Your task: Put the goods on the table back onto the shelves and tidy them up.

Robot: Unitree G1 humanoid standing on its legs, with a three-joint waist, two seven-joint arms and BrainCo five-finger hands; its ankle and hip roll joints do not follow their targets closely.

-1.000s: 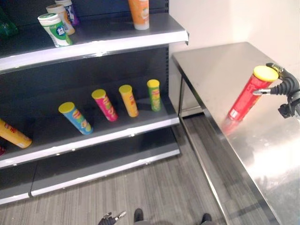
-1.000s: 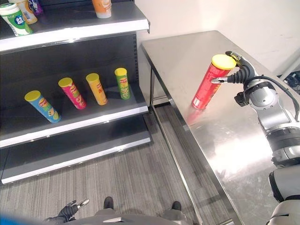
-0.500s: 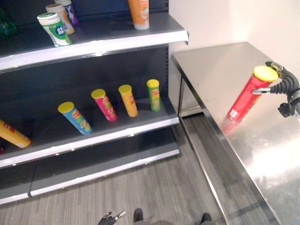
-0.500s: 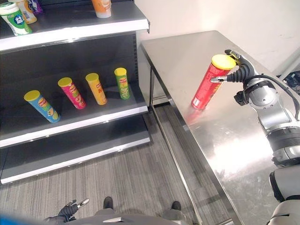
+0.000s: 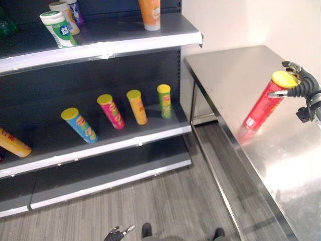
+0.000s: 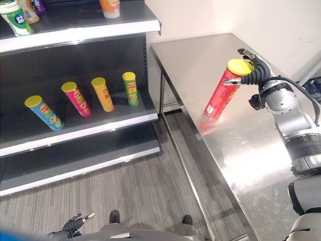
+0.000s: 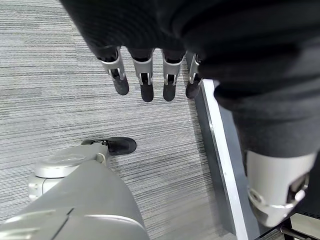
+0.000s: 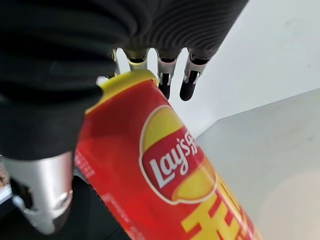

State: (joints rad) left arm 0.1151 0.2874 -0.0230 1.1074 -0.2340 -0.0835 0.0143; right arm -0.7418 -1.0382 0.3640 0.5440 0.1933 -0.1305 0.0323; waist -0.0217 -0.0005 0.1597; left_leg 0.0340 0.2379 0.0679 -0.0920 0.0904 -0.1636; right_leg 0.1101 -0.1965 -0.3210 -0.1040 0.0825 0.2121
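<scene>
One red can (image 6: 223, 94) stands on the table (image 6: 261, 150); right hand (image 6: 252, 73) at its yellow lid, fingers (image 8: 187, 84) spread, not closed. Wrap just under the lid before lifting. Left hand (image 7: 150, 75) relaxed.

The right hand (image 6: 253, 74) is raised at the far right with the arm bent behind it; its fingers (image 8: 187, 82) are relaxed and spread. The left hand (image 6: 75, 223) hangs low, its fingers (image 7: 145, 80) straight.

Grey striped floor (image 5: 165, 201), white wall (image 5: 235, 22), steel table (image 5: 230, 70).
</scene>
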